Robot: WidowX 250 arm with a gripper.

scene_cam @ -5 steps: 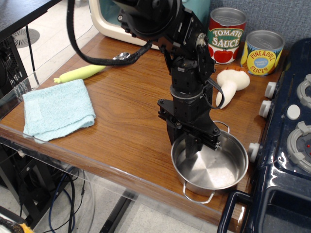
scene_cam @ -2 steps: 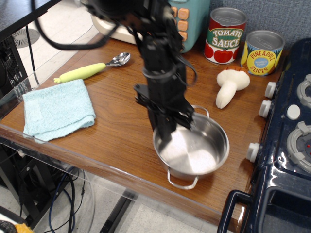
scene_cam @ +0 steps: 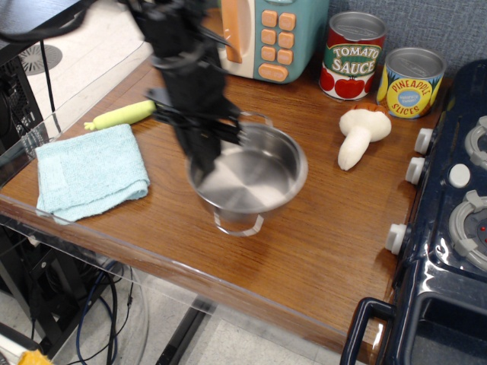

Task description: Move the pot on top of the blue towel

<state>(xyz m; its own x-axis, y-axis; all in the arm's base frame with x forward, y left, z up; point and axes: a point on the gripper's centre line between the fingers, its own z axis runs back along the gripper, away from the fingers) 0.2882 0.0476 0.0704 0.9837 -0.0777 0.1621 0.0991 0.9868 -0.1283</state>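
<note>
The shiny steel pot [scene_cam: 255, 173] with two wire loop handles hangs a little above the middle of the wooden table, tilted slightly. My gripper [scene_cam: 207, 156] is shut on the pot's left rim and carries it. The arm is motion-blurred. The folded light blue towel [scene_cam: 90, 171] lies flat at the table's front left corner, apart from the pot and to its left.
A yellow-handled spoon [scene_cam: 125, 114] lies behind the towel. A toy microwave [scene_cam: 266, 34], a tomato sauce can [scene_cam: 354, 55] and a pineapple can [scene_cam: 411, 82] stand at the back. A white mushroom toy [scene_cam: 359, 134] lies at right. A toy stove [scene_cam: 449, 220] borders the right edge.
My gripper has lifted the pot from the front right of the table and carried it left and back toward the towel. The towel has not moved.
</note>
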